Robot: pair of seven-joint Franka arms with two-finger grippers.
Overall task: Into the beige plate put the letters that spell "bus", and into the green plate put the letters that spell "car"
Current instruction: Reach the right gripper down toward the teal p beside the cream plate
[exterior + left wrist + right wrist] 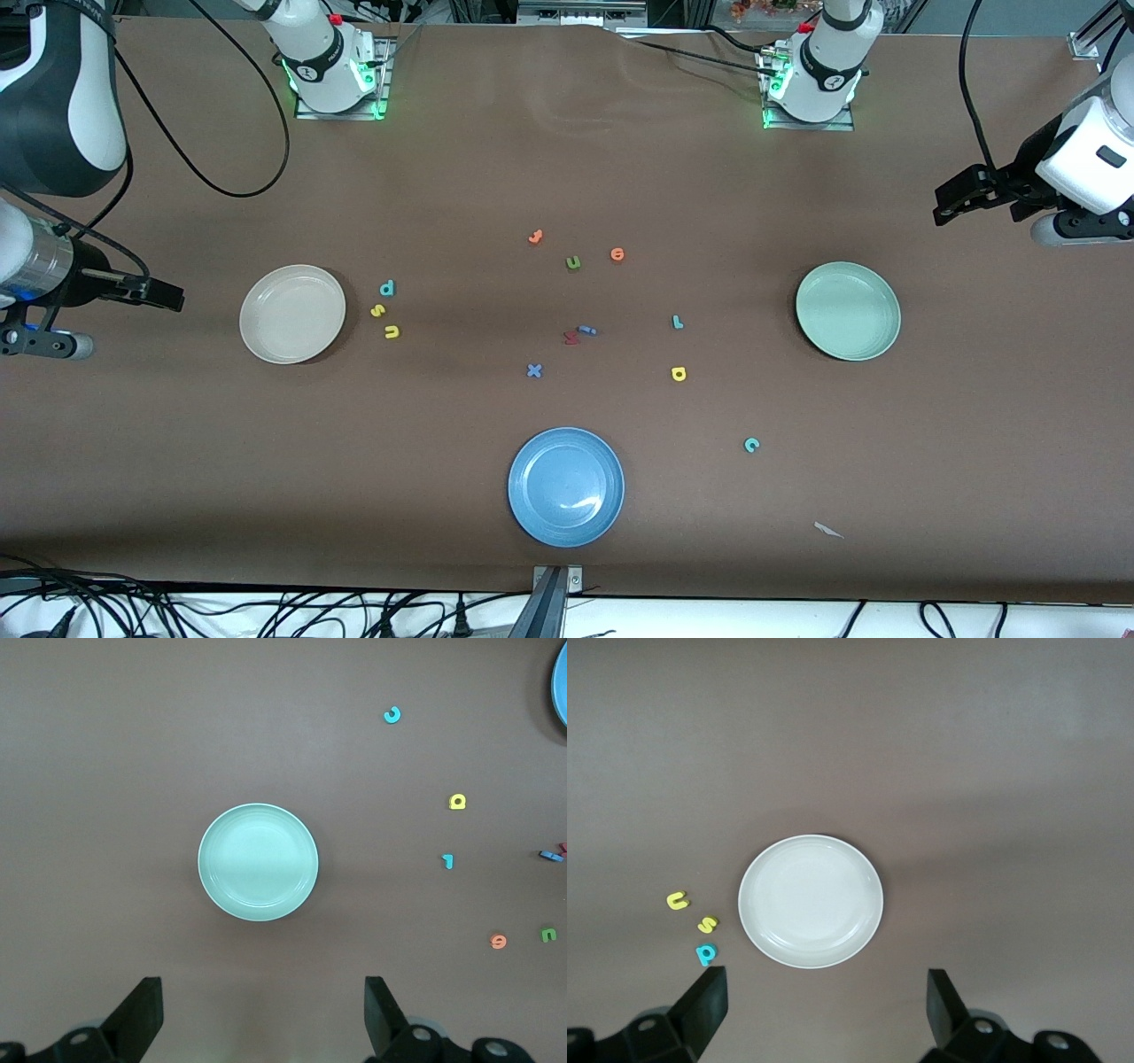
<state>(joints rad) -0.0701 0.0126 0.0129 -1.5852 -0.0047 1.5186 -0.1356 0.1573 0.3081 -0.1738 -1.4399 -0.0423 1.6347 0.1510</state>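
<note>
On the table: none of the six letters is in a plate yet; both plates sit empty, well apart.
"bus" letters: teal b (387, 288), yellow s (378, 310) and yellow u (392, 332) lie in a short column just beside the beige plate (257, 341), on its side toward the table's middle.
"car" letters: teal r (678, 322), yellow a (679, 374) and teal c (751, 445) are spread out between the middle of the table and the green plate (811, 332); the c lies nearest the front camera.
Handling, as I judge it: foam letters, very light, soft and flat, not fragile. They lie low on the table, so the fingertips would need to come right down and pinch across a narrow stroke. A squeeze could squash them or flick them aside. The s sits close to the b and u, so a neighbour could get nudged.
Right gripper (164, 295): at the right arm's end of the table, up in the air near the beige plate, fingers (704, 1001) spread wide, holding nothing, wrist camera looking straight down.
Left gripper (961, 197): at the left arm's end, up in the air near the green plate, fingers (142, 1010) spread wide, holding nothing, also looking down.
Other letters: olive u (573, 262), orange ones and blue x (534, 371) are not wanted.
Blue plate (523, 509): not part of the job.
</note>
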